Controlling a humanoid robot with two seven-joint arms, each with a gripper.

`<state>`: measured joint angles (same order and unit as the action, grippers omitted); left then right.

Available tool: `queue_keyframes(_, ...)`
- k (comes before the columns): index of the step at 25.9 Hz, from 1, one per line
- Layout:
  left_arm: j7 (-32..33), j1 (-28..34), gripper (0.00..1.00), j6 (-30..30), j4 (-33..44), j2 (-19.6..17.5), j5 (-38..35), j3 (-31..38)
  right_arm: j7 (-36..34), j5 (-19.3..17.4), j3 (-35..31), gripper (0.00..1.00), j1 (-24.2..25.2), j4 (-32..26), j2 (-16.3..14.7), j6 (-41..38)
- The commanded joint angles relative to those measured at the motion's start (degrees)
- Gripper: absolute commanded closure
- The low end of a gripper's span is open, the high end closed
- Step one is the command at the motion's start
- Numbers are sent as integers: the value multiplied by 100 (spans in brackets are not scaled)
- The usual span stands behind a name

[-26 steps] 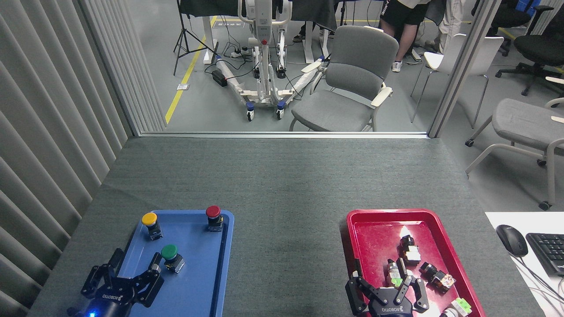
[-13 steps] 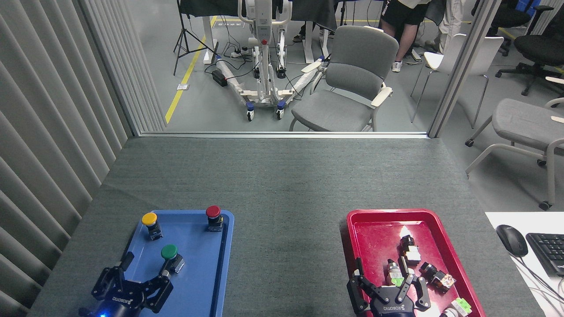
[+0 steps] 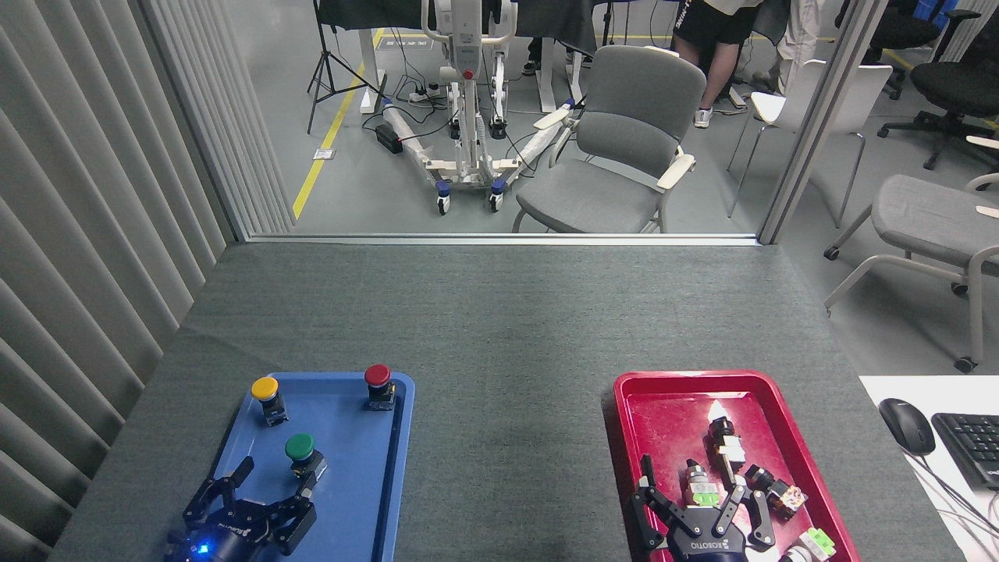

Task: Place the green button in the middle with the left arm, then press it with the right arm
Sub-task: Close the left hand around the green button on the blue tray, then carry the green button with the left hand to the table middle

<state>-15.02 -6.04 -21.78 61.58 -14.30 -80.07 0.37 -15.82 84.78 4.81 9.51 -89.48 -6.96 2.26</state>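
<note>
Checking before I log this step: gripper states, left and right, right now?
Left gripper: open, fingers spread, holding nothing, just short of the green button.
Right gripper: open, holding nothing, over the red tray.

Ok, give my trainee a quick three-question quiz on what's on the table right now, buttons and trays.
1. True or false: the green button already stands on the bare felt between the trays.
2. Which capped button stands nearest the blue tray's far right corner? A) yellow B) red C) green
3. Fill in: the right gripper hovers over the ___ tray.

Key
1. False. It stands in the blue tray, just ahead of the left gripper, whose jaws are open.
2. B, the red button; the yellow button is at the far left.
3. Red: its jaws are spread above the small parts in the red tray.
</note>
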Motion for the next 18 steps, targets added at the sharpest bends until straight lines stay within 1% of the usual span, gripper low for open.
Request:
queue_keyframes(1,-1,-416,0,-177,-603,-20,-9,-222,44,-6,-33,0,34,-25,72,29)
queue_keyframes(3,-1,-592,0,-177,-858,-20,-61,-345,44,3,-42,0,113,-60,133,46)
queue_keyframes(8,8,-996,1,-344,-1535,-20,-70,-450,61,-67,-121,0,148,-60,125,2)
queue_keyframes(9,8,-1022,8,-344,-1631,-20,-79,-450,97,-67,-112,0,148,-60,125,-7)
queue_keyframes(12,-1,-996,37,-380,-1658,-29,-79,-450,272,-59,-121,1,104,-69,151,2)
queue_keyframes(14,-36,-961,62,-564,-1640,-169,-79,-450,378,-67,-121,0,34,-60,168,20)
queue_keyframes(16,-124,-970,90,-986,-1684,-380,-61,-450,387,-59,-112,1,-28,-60,168,29)
queue_keyframes(17,-221,-978,100,-1153,-1693,-442,-35,-441,387,-59,-104,1,-37,-60,168,29)
queue_keyframes(18,-344,-978,100,-1258,-1675,-477,-17,-441,387,-50,-95,0,-28,-60,168,37)
